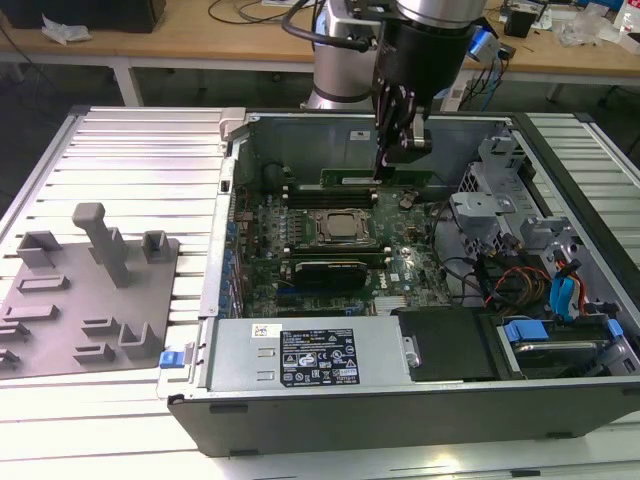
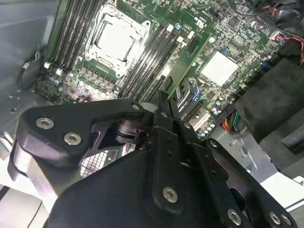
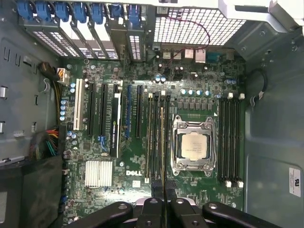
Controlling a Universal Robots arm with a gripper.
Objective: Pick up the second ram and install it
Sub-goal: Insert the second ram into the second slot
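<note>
Above the open computer case (image 1: pixel 560 330), in the upper middle of the exterior view, the pincer (image 1: pixel 383 172) is clamped on the second ram (image 1: pixel 376 179), a thin green stick held edge-down between its fingertips. Both wrist views show the stick (image 3: pixel 162 142) running from the fingertips over the motherboard (image 3: pixel 118 199), in line with the black memory slots (image 3: pixel 153 137) beside the processor socket (image 3: pixel 192 145). At the exterior view's left, a grey holder tray (image 1: pixel 60 330) lies on the ribbed bench (image 1: pixel 150 150).

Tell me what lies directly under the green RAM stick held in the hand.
Under the thin green RAM stick, pinched by the black hand, run black memory slots beside the metal CPU socket. The stick's edge covers its own slot's contacts.
</note>
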